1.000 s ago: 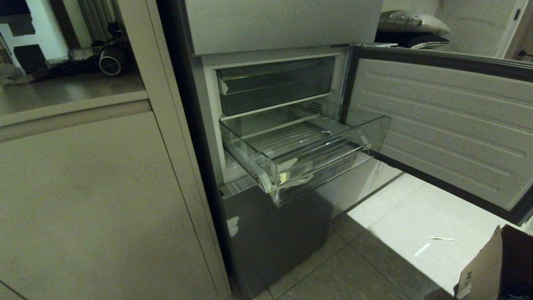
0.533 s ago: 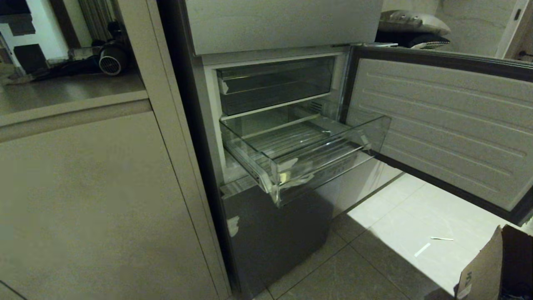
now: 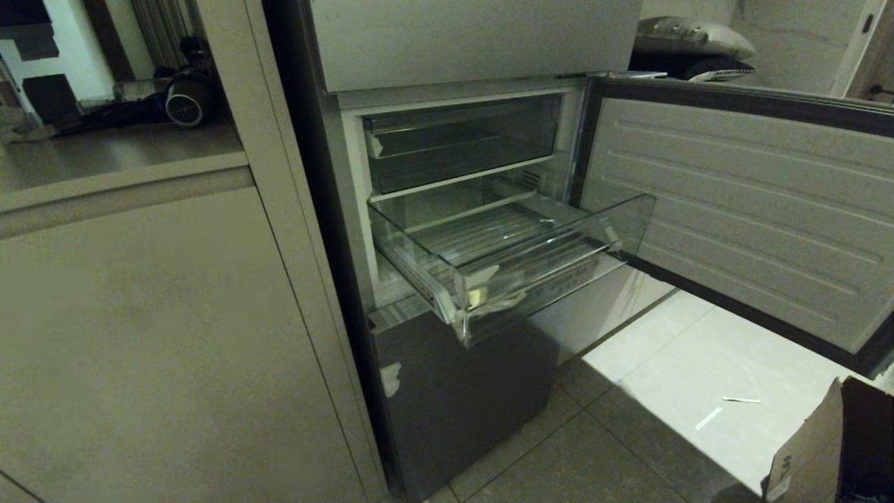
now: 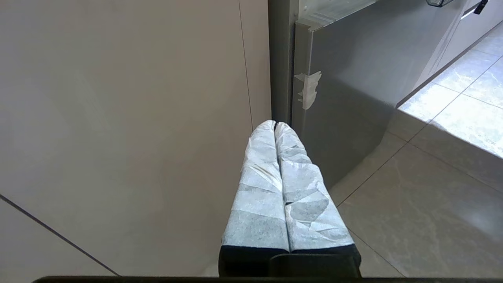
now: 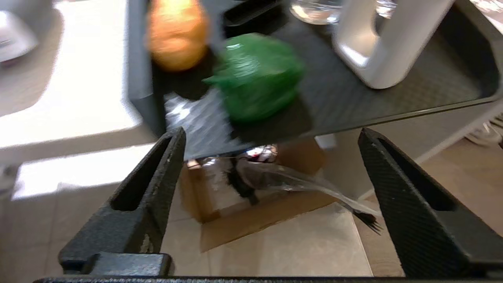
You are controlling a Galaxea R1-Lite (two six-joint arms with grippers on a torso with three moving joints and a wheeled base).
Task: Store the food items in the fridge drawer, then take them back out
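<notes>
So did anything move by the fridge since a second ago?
Nothing visibly changed. The clear fridge drawer is pulled out with no food in it, the fridge door hangs open, and the darker drawer above stays pushed in. No arm shows in the head view.
</notes>
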